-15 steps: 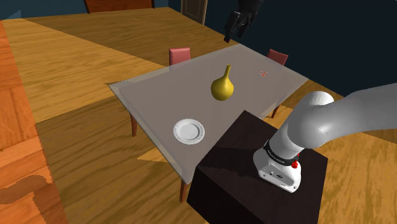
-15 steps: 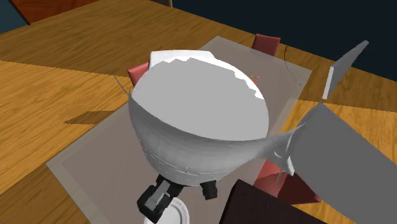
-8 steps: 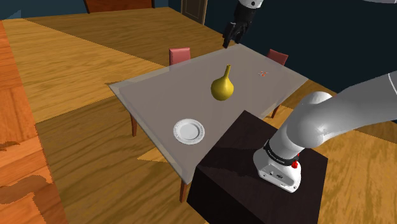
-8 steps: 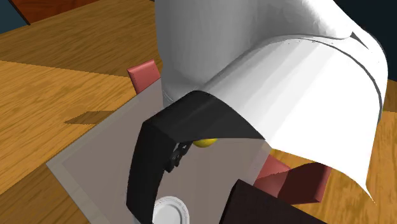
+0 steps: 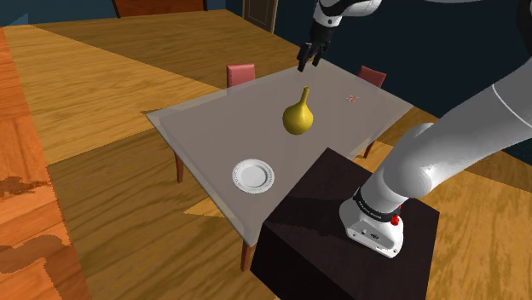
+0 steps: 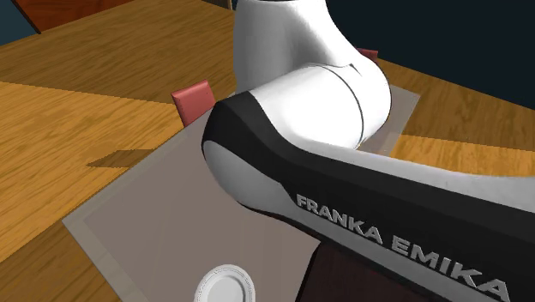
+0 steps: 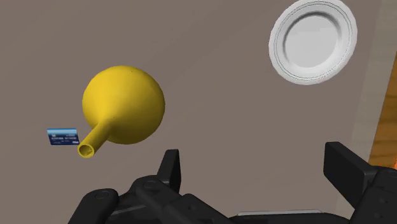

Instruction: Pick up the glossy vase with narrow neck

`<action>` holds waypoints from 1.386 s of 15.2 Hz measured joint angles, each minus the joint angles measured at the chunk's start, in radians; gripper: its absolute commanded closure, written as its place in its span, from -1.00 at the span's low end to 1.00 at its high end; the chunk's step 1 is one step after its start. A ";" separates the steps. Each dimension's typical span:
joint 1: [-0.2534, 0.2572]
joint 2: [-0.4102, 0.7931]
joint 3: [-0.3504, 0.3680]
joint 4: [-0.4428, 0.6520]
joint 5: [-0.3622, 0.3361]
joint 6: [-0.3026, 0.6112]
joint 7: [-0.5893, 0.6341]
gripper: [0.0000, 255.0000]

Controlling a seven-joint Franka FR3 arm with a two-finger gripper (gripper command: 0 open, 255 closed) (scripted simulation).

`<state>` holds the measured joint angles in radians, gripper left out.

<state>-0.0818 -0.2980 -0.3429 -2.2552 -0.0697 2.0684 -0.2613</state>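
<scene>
Claw [image 5: 307, 56] is being held spread and empty, high over the worktop [image 5: 213, 128]. Yellow vase [image 5: 297, 115] is being seen standing below it, well apart, with neck and long axis upright. A small blue card [image 7: 63, 136] is being shown past the vase's mouth in the wrist view. In the second exterior view the vase is being hidden by the arm [image 6: 343, 197]. White plate [image 5: 253, 175] is being seen farther from the claw than the vase.

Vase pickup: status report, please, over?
End effector open, aloft, clear of vase. Vase upright on table, untouched. Plate and card lie apart from it.

Glossy yellow vase [image 5: 297, 114] [image 7: 121, 107] (round belly, narrow neck) upright mid-table, unheld.
</scene>
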 measured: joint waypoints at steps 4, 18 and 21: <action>-0.010 0.127 -0.054 0.049 0.036 0.055 -0.076 -1.00; -0.157 0.680 -0.122 0.417 0.289 0.114 -0.378 -1.00; -0.206 0.785 -0.111 0.498 0.327 0.116 -0.417 -1.00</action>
<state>-0.2878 0.4870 -0.4539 -1.7573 0.2570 2.1840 -0.6787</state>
